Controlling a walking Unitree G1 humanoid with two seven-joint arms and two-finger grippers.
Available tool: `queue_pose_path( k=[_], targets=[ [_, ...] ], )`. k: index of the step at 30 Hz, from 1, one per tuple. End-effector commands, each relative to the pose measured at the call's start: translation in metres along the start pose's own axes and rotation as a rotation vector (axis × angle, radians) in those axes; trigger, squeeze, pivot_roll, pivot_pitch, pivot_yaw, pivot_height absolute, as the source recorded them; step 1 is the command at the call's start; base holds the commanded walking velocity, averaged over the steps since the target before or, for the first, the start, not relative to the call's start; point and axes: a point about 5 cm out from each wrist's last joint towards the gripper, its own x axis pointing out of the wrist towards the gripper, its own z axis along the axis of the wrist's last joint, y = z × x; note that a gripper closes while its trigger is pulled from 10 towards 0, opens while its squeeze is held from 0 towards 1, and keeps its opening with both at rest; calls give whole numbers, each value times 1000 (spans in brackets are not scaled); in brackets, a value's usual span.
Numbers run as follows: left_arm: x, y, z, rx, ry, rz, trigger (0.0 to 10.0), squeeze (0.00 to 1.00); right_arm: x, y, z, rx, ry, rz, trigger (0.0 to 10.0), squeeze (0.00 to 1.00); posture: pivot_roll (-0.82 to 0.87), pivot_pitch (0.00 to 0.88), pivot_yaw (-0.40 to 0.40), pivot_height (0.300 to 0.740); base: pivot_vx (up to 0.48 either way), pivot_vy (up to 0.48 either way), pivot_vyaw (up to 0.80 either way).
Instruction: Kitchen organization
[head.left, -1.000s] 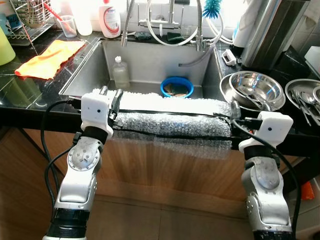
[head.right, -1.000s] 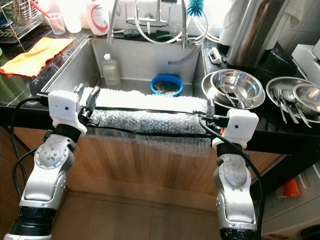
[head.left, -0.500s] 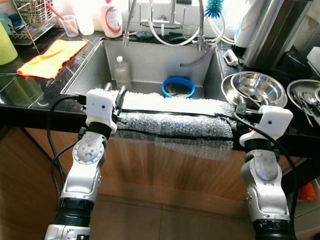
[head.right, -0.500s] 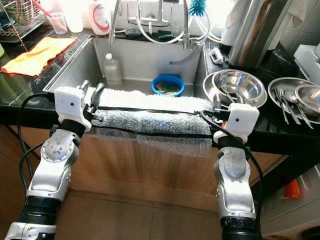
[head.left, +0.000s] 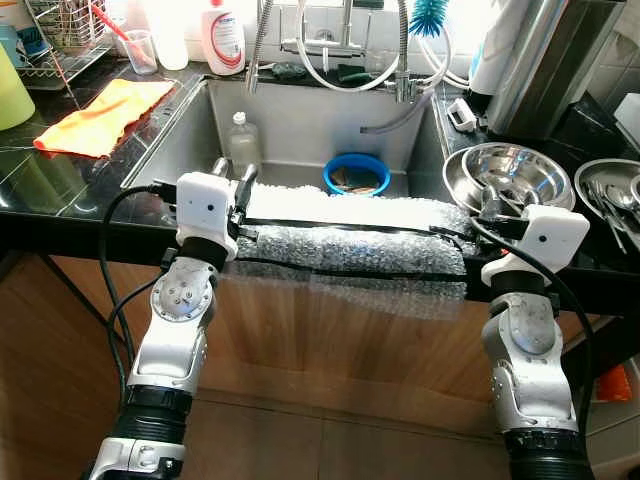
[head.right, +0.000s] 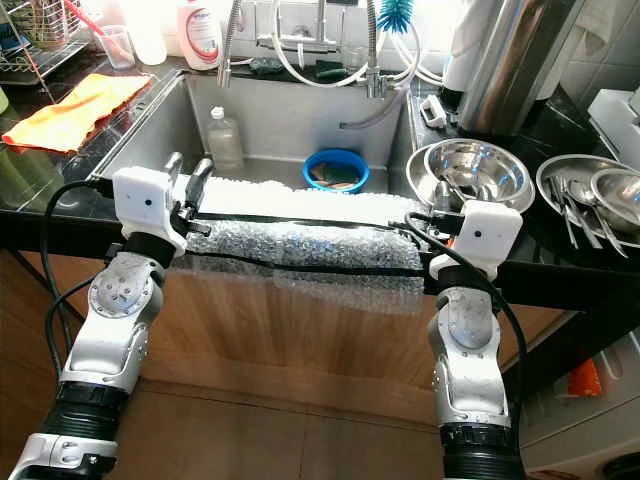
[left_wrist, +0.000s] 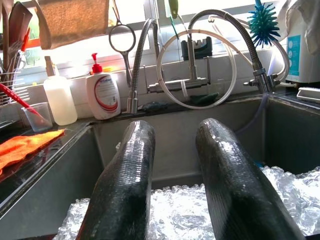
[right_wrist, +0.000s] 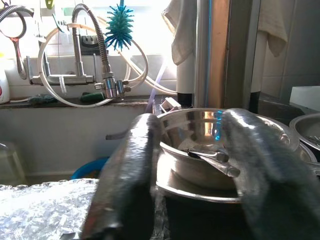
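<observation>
- Standing at the sink with both arms raised to the front rim; judged step: dealing with the bubble wrap draped over that rim, half inside the basin, half hanging down the cabinet front.
- Left gripper sits over the wrap's left end, just inside the front rim. Fingers are spread with nothing between them; wrap lies just below the tips.
- Right gripper sits at the wrap's right end, by the sink's right rim. Fingers are apart, empty, aimed toward the bowl beyond.
- Next move, as I read it: lower both grippers onto the wrap ends and close, then lift together. Sheet is limp, so uneven lift would likely let it slide into the basin.
- Count in the basin: one clear bottle, one blue bowl.
- Behind the sink: one soap bottle, one teal brush.
- Left of the sink: one orange cloth, one dish rack.
- Right of the sink: two steel bowls for sure, possibly a third at the frame edge; cutlery pile too jumbled to count.
</observation>
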Motion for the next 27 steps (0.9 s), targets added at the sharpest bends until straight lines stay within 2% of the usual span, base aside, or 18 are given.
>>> queue_pose_path(
  k=[1,18,27],
  targets=[
    [3,0,0,-5,-5,-1,10000,0,2,1,0,-1,-2,-5,0,0,-59,54,-13,740,0,0,0],
    [2,-5,-1,-24,-9,-14,10000,0,2,0,-1,1,-2,-14,0,0,-60,39,-14,740,0,0,0],
    [2,-4,0,-21,-14,-10,10000,0,7,1,10,-23,-57,-5,0,0,-58,35,-15,740,0,0,0]
  ],
)
